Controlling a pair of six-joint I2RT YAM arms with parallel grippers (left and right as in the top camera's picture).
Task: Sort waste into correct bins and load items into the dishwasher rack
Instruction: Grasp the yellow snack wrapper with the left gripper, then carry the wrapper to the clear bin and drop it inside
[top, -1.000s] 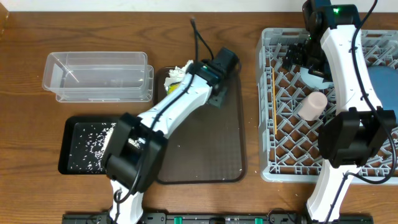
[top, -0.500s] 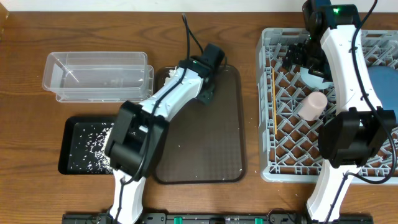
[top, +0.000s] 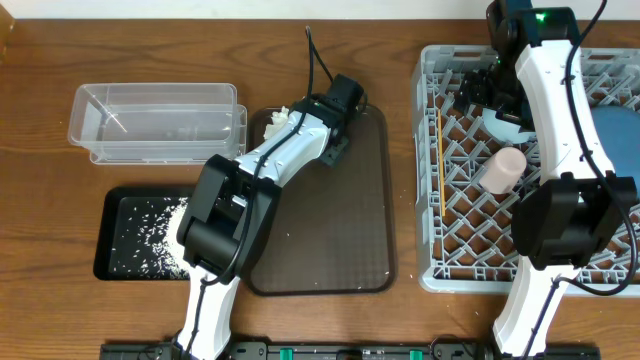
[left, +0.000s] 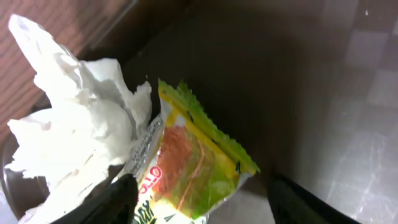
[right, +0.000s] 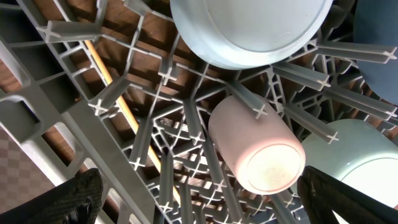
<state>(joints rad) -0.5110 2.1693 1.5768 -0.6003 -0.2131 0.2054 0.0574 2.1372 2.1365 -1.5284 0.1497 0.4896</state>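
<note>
Two crinkled scraps are seen close up in the left wrist view. A crumpled white tissue, soft and deeply folded, is touched by a glossy yellow-green snack wrapper with a saw-toothed edge. Both are laid on the dark, faintly chequered brown tray. The left fingers are spread to either side of the wrapper, and a gap is seen beside one of them, so nothing is gripped.

From overhead, the tissue is found at the tray's far left corner, near the thin-walled clear tub. Loose white rice is scattered in the shallow black tray on the wood-grain desk. Bare tray surface is seen toward the near edge.

In the grey lattice rack, a thin wooden stick, a smooth pink cup on its side, a light-blue bowl, a pale-green bowl and a dark-blue dish are lodged among upright pegs. The right fingers are spread wide above the cup, with nothing held.
</note>
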